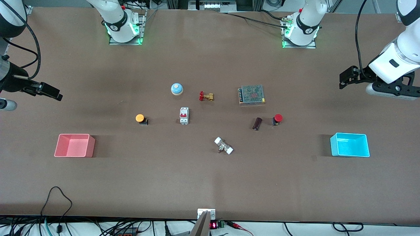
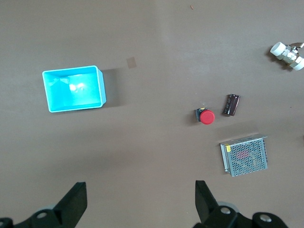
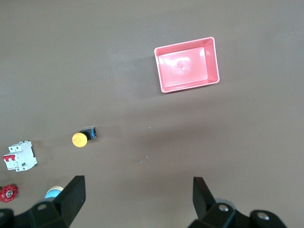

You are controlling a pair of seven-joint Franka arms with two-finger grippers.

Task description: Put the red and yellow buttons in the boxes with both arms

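Observation:
The yellow button (image 1: 140, 118) lies on the table toward the right arm's end; it also shows in the right wrist view (image 3: 80, 138). The red button (image 1: 277, 118) lies toward the left arm's end, and shows in the left wrist view (image 2: 205, 116). The pink bin (image 1: 90, 146) (image 3: 158, 71) and the cyan bin (image 1: 333, 144) (image 2: 102, 85) are both empty. My left gripper (image 1: 343, 80) (image 2: 141, 199) hangs open and empty over bare table at the left arm's end. My right gripper (image 1: 59, 96) (image 3: 138, 197) hangs open and empty over bare table at the right arm's end.
A blue bell (image 1: 177, 88), a brass valve (image 1: 206, 96) and a grey mesh unit (image 1: 252, 95) stand mid-table. A white circuit breaker (image 1: 184, 115), a dark cylinder (image 1: 257, 124) beside the red button and a white-capped fitting (image 1: 223, 146) lie nearer the front camera.

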